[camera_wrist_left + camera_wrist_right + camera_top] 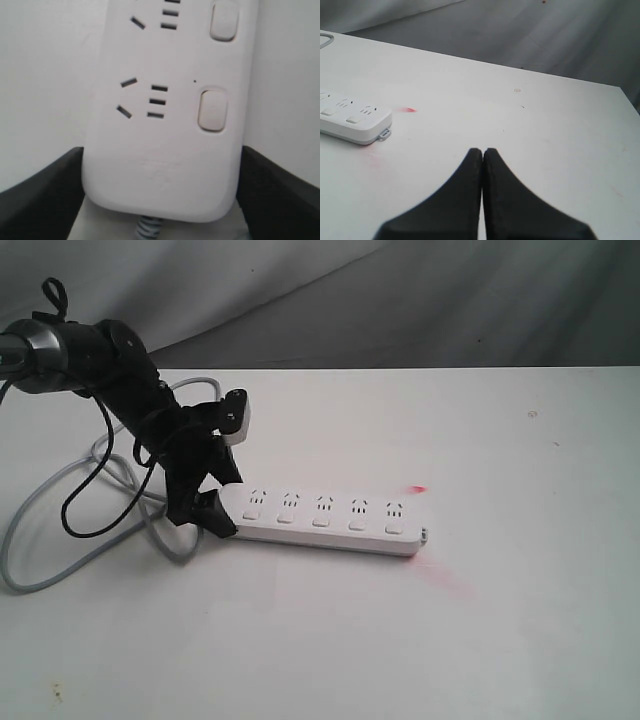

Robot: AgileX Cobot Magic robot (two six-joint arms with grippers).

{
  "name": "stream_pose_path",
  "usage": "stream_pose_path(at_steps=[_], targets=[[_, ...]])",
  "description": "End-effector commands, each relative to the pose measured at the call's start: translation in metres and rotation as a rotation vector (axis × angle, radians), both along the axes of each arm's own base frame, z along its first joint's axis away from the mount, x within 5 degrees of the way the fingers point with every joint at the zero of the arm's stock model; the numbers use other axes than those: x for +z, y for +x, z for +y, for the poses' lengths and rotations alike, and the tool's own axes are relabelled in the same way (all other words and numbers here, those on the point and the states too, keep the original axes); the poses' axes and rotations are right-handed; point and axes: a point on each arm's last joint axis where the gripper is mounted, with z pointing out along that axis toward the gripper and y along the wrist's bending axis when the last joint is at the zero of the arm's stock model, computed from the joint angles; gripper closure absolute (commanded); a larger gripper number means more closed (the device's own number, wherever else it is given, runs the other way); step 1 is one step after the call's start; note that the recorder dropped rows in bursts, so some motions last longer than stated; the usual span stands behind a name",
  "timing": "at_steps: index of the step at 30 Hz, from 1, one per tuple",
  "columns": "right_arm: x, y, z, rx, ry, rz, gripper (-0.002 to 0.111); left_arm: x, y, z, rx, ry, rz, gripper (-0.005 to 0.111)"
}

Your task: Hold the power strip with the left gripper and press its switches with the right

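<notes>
At the left of the exterior view, the left gripper (222, 502) straddles the cord end of the power strip (325, 520). In its wrist view both fingers (45, 195) sit against the strip's long sides, so it looks clamped on. The grey cord (60, 580) loops away behind it. The strip lies flat on the white table (500, 630), its long axis running across the view and slanting slightly nearer toward the right. The five switches (320, 521) line its near edge.

The right gripper (482, 152) is out of the exterior view. Its fingertips are pressed together and hold nothing. It is well apart from the strip, with bare table between, and the free end is the end nearest it. The pressing arm would probably reach the switches from that end first.

The right wrist view cuts the strip off after three socket sets. Whether any switch is on cannot be told.
</notes>
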Motion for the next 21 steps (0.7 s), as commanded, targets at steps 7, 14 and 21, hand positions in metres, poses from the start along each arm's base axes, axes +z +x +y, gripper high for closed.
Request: stream_pose_path(at_steps=[7, 14, 21], targets=[[-0.0006, -0.0001, -0.0007, -0.008, -0.009, -0.006, 0.108, -0.0018, 0.005, -0.0007, 0.058, 0.033, -0.035, 0.037], [-0.0006, -0.0001, -0.0007, -0.008, -0.009, -0.006, 0.108, -0.0028, 0.0085, 0.002, 0.003, 0.065, -0.103, 0.037], [-0.0006, -0.0001, -0.0007, -0.008, -0.009, -0.006, 0.108, -0.0028, 0.0085, 0.002, 0.003, 0.065, -0.103, 0.037]])
